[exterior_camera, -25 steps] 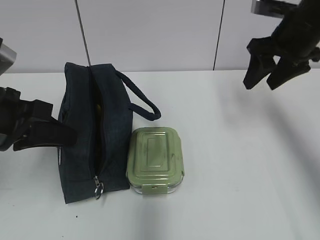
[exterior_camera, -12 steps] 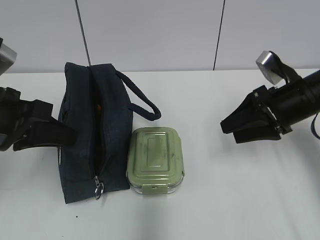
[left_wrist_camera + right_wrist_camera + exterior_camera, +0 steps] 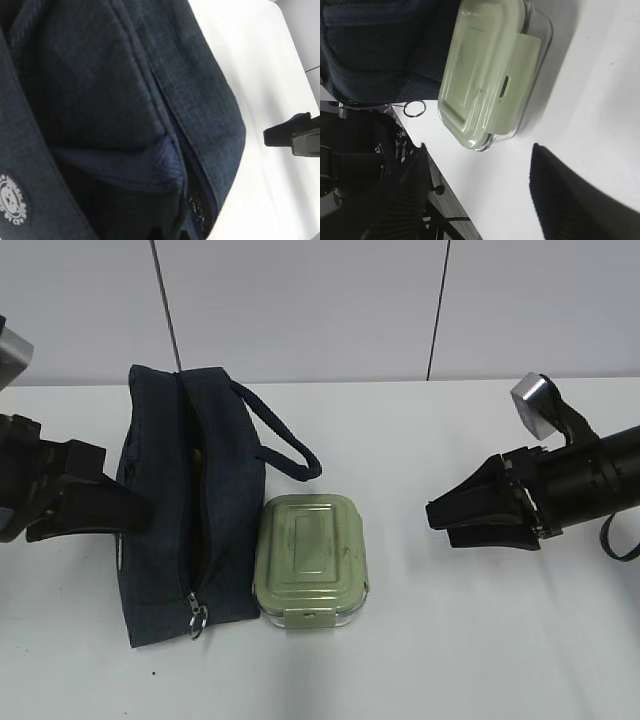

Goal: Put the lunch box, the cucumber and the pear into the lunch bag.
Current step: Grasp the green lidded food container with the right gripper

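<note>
Box next, right gripper wide and empty.
Left gripper pinches bag; that narrow slit could jam it.

The left tool reaches in low from the left edge with its jaws closed together, while the right tool, on a nearly level forearm from the right, points leftward with its jaws spread wide and holding nothing.
</note>
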You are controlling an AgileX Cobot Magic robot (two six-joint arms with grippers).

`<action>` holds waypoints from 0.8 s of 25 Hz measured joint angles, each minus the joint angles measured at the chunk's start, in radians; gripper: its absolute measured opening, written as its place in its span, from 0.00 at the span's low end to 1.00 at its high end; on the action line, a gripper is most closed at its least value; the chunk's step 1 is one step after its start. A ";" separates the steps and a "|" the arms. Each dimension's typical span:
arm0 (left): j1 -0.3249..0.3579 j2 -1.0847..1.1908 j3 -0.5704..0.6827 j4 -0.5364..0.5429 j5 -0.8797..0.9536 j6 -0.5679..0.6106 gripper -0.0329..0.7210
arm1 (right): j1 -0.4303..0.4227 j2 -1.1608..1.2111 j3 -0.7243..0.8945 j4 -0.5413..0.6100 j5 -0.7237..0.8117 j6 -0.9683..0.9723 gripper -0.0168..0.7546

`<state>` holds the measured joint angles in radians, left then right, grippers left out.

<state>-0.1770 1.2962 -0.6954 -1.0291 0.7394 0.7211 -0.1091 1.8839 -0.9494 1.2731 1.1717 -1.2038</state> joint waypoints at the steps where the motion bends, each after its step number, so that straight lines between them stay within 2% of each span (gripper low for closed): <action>1: 0.000 0.000 0.000 0.000 0.000 0.000 0.03 | 0.004 0.002 0.000 0.005 -0.002 -0.001 0.66; 14: 0.000 0.000 0.000 -0.001 -0.001 0.000 0.03 | 0.036 0.004 0.000 0.038 -0.014 0.002 0.67; 20: 0.000 0.000 0.000 -0.011 -0.001 0.000 0.03 | 0.064 0.008 0.000 0.060 -0.065 0.004 0.83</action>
<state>-0.1770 1.2962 -0.6954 -1.0401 0.7385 0.7211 -0.0453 1.8920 -0.9494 1.3336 1.1066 -1.2002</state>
